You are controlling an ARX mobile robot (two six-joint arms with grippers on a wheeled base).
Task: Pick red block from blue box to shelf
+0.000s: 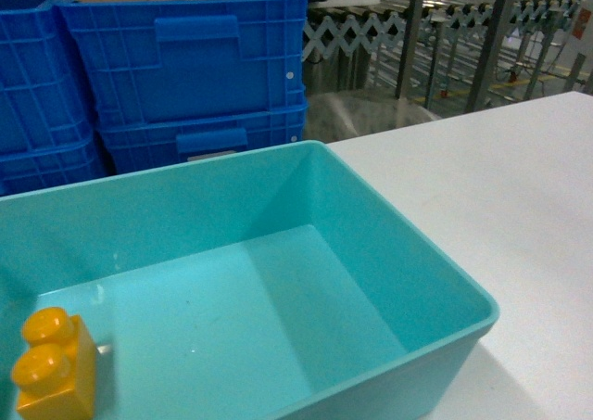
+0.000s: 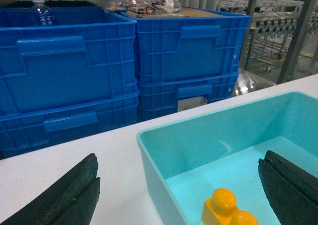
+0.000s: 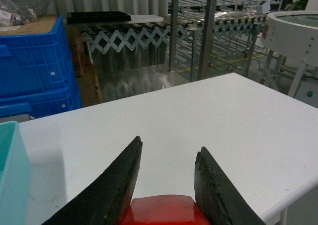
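The red block [image 3: 161, 210] is pinched between the two dark fingers of my right gripper [image 3: 169, 144], held above the white table [image 3: 198, 115]; only its glossy top shows. The blue box [image 1: 408, 225] fills the head view, and its corner shows at the left edge of the right wrist view [image 3: 10, 175]. My left gripper [image 2: 179, 160] is wide open, straddling the box's left wall [image 2: 149, 150] and holding nothing. Grey shelf uprights [image 1: 500, 31] stand beyond the table, also seen as the shelf [image 3: 208, 31] in the right wrist view. Neither gripper appears in the head view.
A yellow two-stud brick [image 1: 51, 364] lies in the box's near left corner, also visible as the yellow brick [image 2: 228, 212]. Stacked dark blue crates [image 1: 185, 68] stand behind the box. The table's right edge [image 3: 298, 185] is close to my right gripper.
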